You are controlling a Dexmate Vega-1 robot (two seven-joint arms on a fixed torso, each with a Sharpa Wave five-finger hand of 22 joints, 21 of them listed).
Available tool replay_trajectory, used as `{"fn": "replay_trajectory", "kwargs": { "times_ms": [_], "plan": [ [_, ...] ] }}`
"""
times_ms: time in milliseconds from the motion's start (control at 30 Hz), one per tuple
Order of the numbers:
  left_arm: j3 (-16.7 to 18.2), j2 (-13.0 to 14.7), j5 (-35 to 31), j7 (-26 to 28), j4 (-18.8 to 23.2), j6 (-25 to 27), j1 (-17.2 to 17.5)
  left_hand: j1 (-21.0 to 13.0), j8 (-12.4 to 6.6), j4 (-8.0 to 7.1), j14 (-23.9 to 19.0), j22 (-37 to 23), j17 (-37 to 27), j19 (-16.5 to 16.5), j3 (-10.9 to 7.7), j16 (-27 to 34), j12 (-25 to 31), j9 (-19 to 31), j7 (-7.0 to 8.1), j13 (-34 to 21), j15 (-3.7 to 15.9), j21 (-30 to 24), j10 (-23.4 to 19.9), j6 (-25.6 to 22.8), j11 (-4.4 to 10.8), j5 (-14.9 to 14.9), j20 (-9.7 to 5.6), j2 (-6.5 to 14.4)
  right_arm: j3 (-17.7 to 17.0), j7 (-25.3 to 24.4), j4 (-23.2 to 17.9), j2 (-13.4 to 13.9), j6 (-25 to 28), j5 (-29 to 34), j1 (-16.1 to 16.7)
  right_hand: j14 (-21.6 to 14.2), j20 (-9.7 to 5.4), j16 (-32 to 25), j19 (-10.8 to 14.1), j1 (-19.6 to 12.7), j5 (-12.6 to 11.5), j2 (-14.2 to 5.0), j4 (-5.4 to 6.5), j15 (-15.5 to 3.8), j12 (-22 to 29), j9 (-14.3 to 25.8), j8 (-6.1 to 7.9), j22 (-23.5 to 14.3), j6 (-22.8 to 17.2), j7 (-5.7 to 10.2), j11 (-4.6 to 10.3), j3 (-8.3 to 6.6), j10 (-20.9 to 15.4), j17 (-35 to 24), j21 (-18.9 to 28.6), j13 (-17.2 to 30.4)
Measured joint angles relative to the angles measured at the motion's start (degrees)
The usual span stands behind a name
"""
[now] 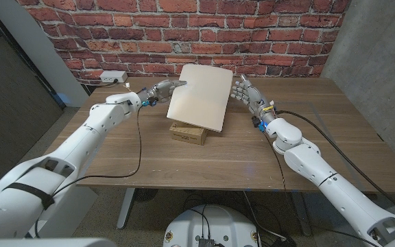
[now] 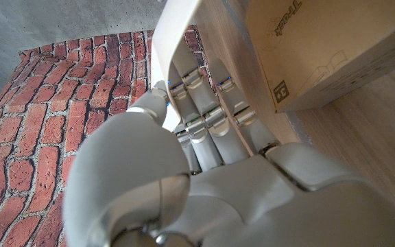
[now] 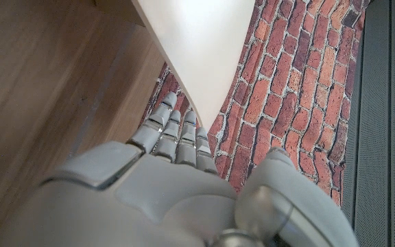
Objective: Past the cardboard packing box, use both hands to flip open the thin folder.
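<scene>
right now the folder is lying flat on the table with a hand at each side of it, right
Not flat. The folder is raised and tilted, its lower edge over the box, as the head view shows. The rest holds: the left hand is at one side of it and the right hand at the other.

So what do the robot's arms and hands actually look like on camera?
Both arms are glossy white rounded shells with dark bands at the joints. The left hand and right hand are light grey, with segmented fingers showing dark gaps and small blue marks. A thin black cable hangs from each wrist, and coloured connectors sit by the right wrist.
</scene>
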State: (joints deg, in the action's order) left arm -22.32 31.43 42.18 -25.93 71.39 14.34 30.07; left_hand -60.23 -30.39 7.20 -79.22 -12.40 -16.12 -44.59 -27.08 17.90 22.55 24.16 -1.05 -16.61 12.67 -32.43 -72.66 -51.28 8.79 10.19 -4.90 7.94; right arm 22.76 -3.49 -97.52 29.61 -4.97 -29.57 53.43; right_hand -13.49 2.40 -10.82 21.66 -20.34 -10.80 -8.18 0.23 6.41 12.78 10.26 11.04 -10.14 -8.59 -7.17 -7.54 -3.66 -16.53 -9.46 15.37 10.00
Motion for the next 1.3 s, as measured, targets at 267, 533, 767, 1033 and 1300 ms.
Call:
{"fn": "replay_trajectory", "kwargs": {
  "times_ms": [267,533,767,1033,1300],
  "plan": [
    [-0.34,0.06,-0.7,0.55,0.64,-0.01,-0.35,0.0,0.0,-0.16,-0.01,0.0,-0.17,0.01,-0.16,0.0,0.1,0.44,0.0,-0.13,-0.01,-0.43,0.12,0.0,0.12,0.0,-0.01,0.0,-0.08,1.57,-0.76,0.74,1.05,-1.75,-0.51,-4.53,0.97,-0.21,6.95,-0.23,0.21,0.23,-0.23,0.78,0.0,0.0,0.0,-0.27,-0.11,-0.11,-1.68,-0.25,-1.86,-0.17,1.99,-0.01],
    [-0.58,0.06,-1.33,1.32,1.1,0.05,-0.49,0.01,-0.35,-0.17,-0.01,0.01,-0.26,0.52,-0.15,0.34,0.07,0.72,0.0,-0.05,-0.02,-0.85,0.12,0.0,0.12,-0.01,0.1,-0.01,-0.1,3.5,-1.13,1.34,2.12,-3.92,-0.82,-10.41,-0.2,-0.65,13.36,-0.23,0.21,0.23,-0.23,-0.1,0.0,0.0,0.0,-0.42,-0.53,-0.52,-2.87,-0.72,-3.88,-0.3,4.1,-0.01],
    [-0.81,0.08,-1.95,1.99,1.28,0.06,-0.6,0.01,-0.35,-0.17,-0.01,0.0,-0.26,0.51,-0.14,0.33,0.07,1.11,0.0,-0.05,-0.02,-1.28,0.12,0.0,0.12,-0.02,0.1,-0.01,-0.29,3.85,-1.15,1.11,1.47,-4.77,-0.62,-5.5,0.92,1.33,11.41,-0.23,0.2,0.23,-0.51,0.62,-2.45,0.0,-0.52,-0.41,1.3,0.06,-0.37,-1.47,3.03,-0.29,2.86,-0.02],
    [-0.97,0.06,-2.44,2.33,1.09,-0.01,-0.64,0.01,-0.34,-0.17,-0.09,0.04,-0.53,0.82,-0.14,0.33,0.05,1.25,0.0,-0.3,-0.11,-1.72,0.11,0.0,0.11,-0.03,0.41,-0.01,-0.56,2.35,-0.61,-0.28,-1.25,-4.6,0.25,0.63,1.37,1.35,8.23,-0.54,0.43,0.52,-1.3,1.11,-3.08,0.0,-0.71,-0.41,5.46,4.04,1.72,-2.25,12.46,-0.31,0.75,-0.02],
    [-0.97,-0.1,-2.65,2.55,0.7,-0.62,-0.64,0.44,-0.33,-0.37,-0.1,0.16,-0.52,1.03,-0.34,0.32,0.06,1.02,0.0,-0.36,-0.11,-2.16,0.13,0.0,0.13,-0.03,0.21,-0.44,-0.63,2.55,0.09,-1.08,-2.58,-5.05,0.45,1.32,-0.8,1.33,8.21,-0.98,0.42,0.53,-1.42,1.38,-2.42,0.25,-0.71,-0.41,7.62,2.0,-0.97,-2.69,13.45,-0.31,0.51,-0.02]
  ]
}}
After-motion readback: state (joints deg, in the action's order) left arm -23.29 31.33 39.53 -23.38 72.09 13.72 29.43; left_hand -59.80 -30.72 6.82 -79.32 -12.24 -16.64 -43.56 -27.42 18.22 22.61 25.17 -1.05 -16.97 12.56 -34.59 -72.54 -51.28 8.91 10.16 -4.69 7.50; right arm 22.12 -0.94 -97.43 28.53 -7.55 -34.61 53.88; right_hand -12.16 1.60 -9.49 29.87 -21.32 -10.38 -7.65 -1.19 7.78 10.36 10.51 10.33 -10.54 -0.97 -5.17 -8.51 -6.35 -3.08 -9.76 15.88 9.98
